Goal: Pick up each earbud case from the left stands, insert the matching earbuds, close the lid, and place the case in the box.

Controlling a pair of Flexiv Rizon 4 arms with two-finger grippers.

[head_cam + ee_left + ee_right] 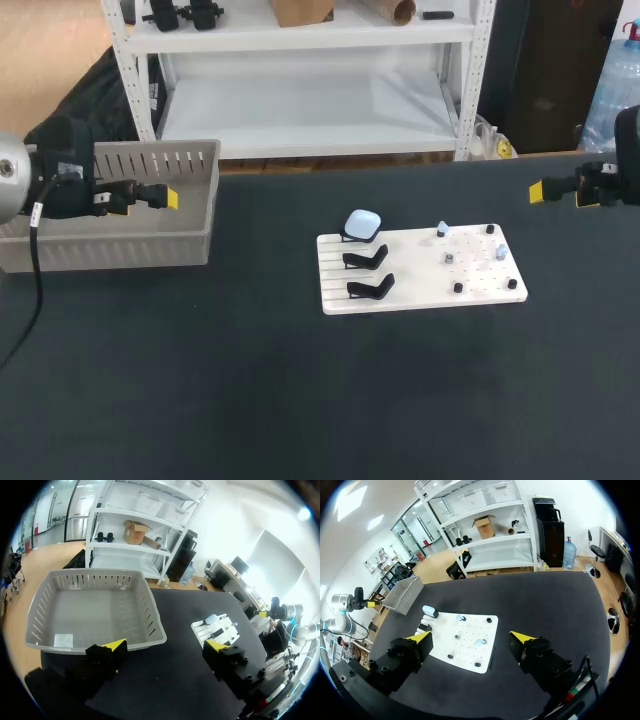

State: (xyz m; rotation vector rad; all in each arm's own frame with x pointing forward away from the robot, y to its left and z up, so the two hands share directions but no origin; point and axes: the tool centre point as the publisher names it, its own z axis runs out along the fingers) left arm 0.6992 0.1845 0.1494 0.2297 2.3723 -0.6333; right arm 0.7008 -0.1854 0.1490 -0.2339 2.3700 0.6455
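Earbud case (362, 224) sits on the rearmost black stand (348, 238) of the white board (420, 282), long axis roughly left-right. We log left gripper (148, 200) by the grey box (110, 245), right gripper (568, 193) past the board's right end; both spread wide, holding nothing.

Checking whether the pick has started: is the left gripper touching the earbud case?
Apart. The head view shows the left gripper by the basket, with bare table between it and the earbud case.
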